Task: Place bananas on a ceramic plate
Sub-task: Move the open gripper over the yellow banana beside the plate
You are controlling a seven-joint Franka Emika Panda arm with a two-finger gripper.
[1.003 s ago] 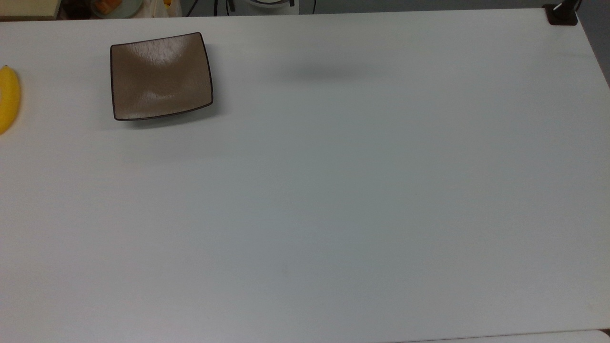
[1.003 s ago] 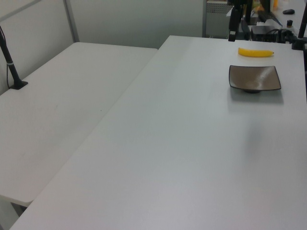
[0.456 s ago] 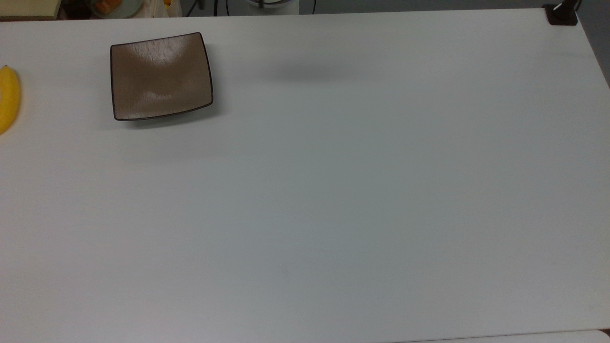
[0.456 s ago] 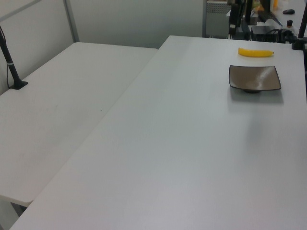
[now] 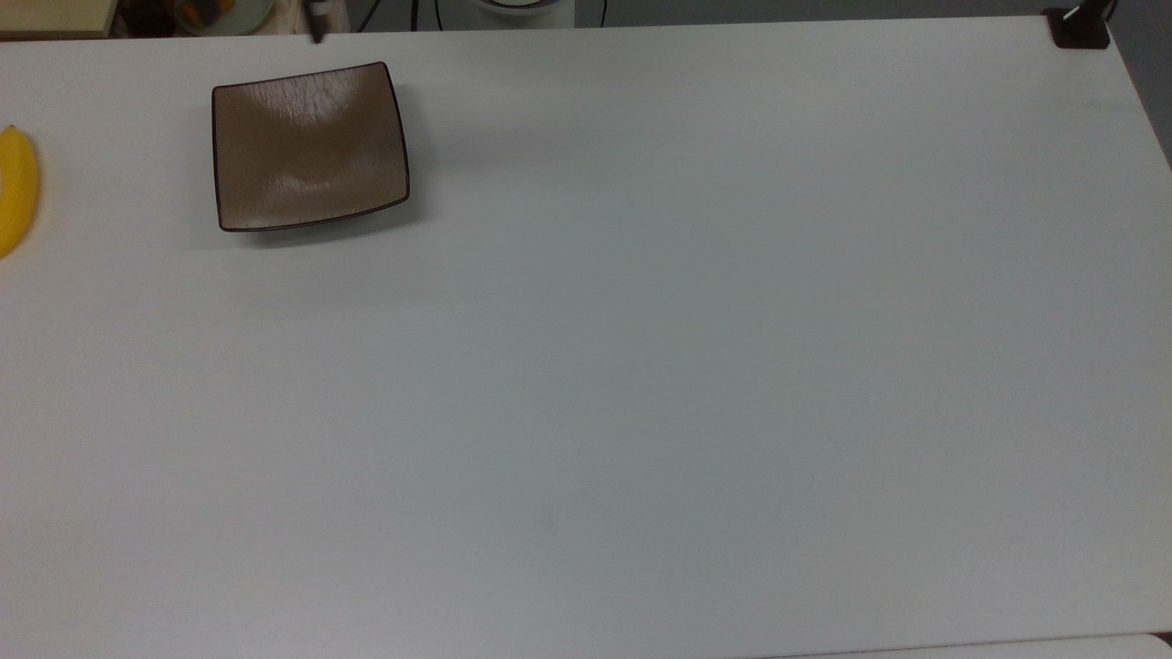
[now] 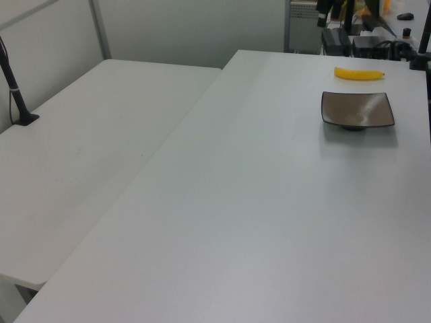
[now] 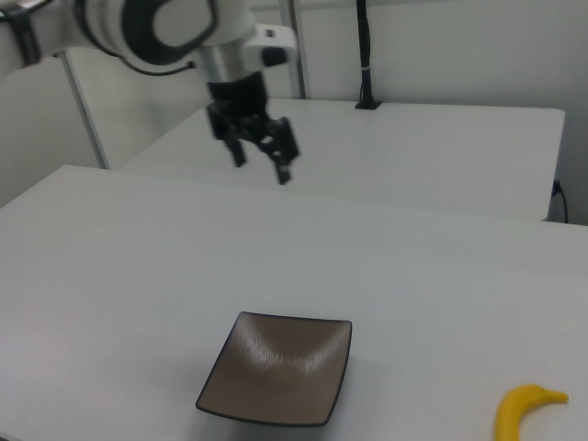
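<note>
Above the white table (image 7: pixel 119 248), well up from the ceramic plate (image 7: pixel 280 367), the gripper (image 7: pixel 260 162) hangs with its two dark fingers (image 7: pixel 284 147) spread apart — nothing between them, nothing touched. In the right view it sits beyond the plate, toward the right view's upper left. The plate lies flat and bare near one table edge. The banana (image 7: pixel 522 411) rests on the table off the plate — to the right view's right of it, to the top view's left of the plate (image 5: pixel 309 146), where the banana (image 5: pixel 16 188) is cut by the frame edge. In the left view the banana (image 6: pixel 358 74) lies just beyond the plate (image 6: pixel 357 110). A second white table (image 6: pixel 81 148) adjoins, with a black post (image 6: pixel 15 91) clamped on it.
</note>
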